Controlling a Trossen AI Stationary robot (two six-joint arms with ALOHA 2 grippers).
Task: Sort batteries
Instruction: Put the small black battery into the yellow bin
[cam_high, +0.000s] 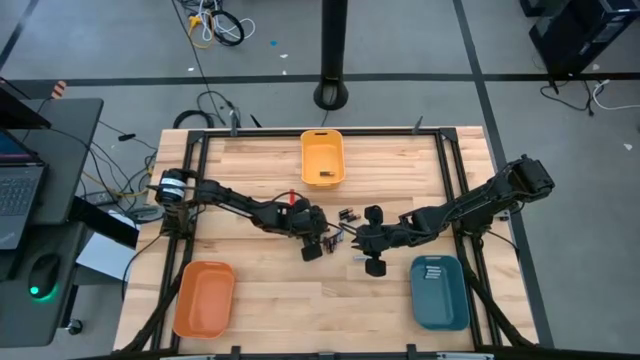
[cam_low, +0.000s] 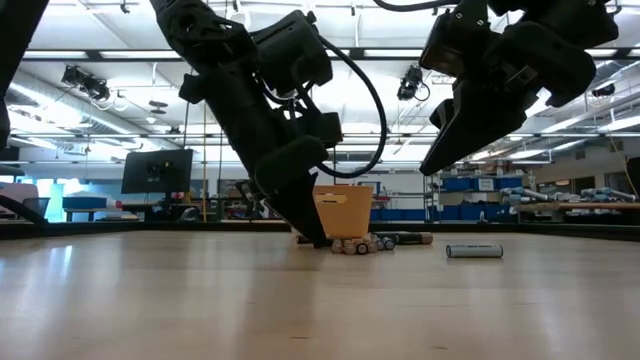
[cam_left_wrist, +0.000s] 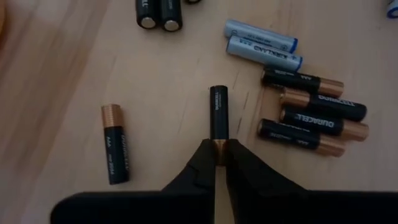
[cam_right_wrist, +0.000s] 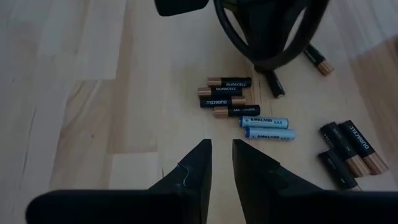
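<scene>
Several small batteries lie in a loose cluster (cam_high: 346, 215) at the table's middle. In the left wrist view I see black, copper-ended ones (cam_left_wrist: 314, 112), two silvery-blue ones (cam_left_wrist: 261, 42) and a lone black one (cam_left_wrist: 115, 143). My left gripper (cam_left_wrist: 217, 158) is down at the tabletop (cam_low: 318, 238), just on the left side of the cluster, and shut on one black battery (cam_left_wrist: 219, 112). My right gripper (cam_right_wrist: 221, 158) hangs open above the table (cam_low: 437, 160), to the right of the cluster (cam_right_wrist: 230, 99), touching nothing. My left gripper pinches the black battery by its copper-coloured end (cam_left_wrist: 217, 147) between the two fingertips. The fingers slant down from above and lie along the battery, which sticks out straight beyond them. Whether the battery's other end still rests on the wood, I cannot tell.
A yellow bin (cam_high: 322, 158) stands at the far edge, an orange bin (cam_high: 204, 298) near left and a teal bin (cam_high: 438, 291) near right. One pale battery (cam_low: 474, 251) lies apart, right of the cluster. Black frame rails (cam_high: 452, 180) border the wooden top.
</scene>
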